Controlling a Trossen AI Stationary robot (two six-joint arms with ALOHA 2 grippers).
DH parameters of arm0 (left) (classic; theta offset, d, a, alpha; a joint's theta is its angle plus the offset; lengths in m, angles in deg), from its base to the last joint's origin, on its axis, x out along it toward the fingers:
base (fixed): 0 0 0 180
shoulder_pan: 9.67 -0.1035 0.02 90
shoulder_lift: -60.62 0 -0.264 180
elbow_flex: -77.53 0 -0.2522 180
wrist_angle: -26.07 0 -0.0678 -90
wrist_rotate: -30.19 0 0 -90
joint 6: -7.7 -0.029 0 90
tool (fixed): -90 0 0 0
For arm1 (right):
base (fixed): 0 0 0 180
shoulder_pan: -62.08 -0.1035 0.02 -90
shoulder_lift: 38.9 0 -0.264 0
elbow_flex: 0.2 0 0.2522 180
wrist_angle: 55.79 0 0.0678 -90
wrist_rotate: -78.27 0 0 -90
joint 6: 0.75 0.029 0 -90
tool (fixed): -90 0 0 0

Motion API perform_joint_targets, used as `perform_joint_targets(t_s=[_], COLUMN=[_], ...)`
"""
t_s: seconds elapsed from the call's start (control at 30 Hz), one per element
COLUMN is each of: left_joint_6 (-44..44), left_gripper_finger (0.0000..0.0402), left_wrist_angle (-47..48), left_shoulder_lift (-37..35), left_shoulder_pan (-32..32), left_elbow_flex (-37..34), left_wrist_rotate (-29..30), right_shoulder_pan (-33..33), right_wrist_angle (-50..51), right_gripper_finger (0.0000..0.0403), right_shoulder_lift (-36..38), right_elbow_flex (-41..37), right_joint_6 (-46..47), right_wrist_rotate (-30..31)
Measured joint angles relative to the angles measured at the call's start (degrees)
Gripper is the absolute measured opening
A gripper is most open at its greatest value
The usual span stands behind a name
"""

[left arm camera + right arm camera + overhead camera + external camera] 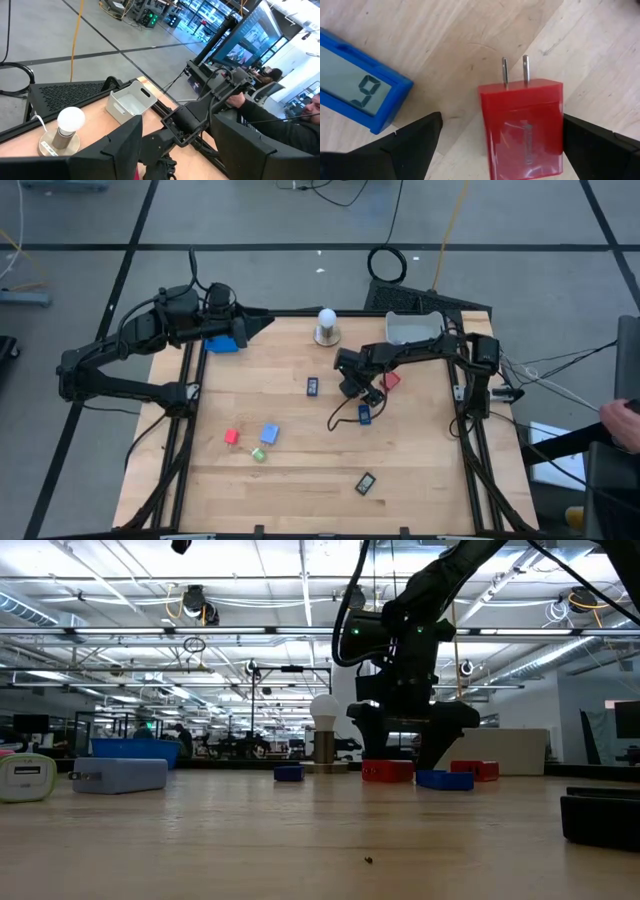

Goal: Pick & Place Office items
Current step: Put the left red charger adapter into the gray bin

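Note:
My right gripper (368,392) is low over the table's right middle, open. In the right wrist view (500,135) its fingers stand on either side of a red plug block (522,127) that lies flat, prongs pointing away. A blue piece with a display (357,92) lies beside it. The low view shows the fingers (405,745) just above the red block (387,771). My left gripper (258,326) waits open above the table's far left, over the blue tray (222,343). A red block (232,437), a light-blue block (269,434) and a green bit (258,453) lie left of the middle.
The white ball on its base (327,325) stands at the far edge, and the grey tray (413,328) is at the far right. Dark blue pieces lie at the middle (313,386), by my right gripper (365,415) and near the front (366,483). A person's hand (620,415) shows off the table's right.

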Motion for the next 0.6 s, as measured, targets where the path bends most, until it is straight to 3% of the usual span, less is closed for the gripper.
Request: perform_joint_targets(t_s=[0.2,0.6], left_joint_6=[0.24,1.91], left_gripper_finger=[0.0237,0.0237], left_wrist_angle=[-0.02,-0.20], left_shoulder_lift=[0.00,0.00], left_shoulder_pan=[0.00,0.00], left_elbow_flex=[0.00,0.00], left_wrist_rotate=[0.00,0.02], right_shoulder_pan=[-0.82,-2.50], right_wrist_angle=[0.12,2.83], right_gripper_finger=[0.0354,0.0229], right_shoulder_lift=[-0.07,-0.22], right_elbow_flex=[-1.21,-1.40], right_joint_6=[0.86,2.70], right_wrist_rotate=[0.17,0.36])
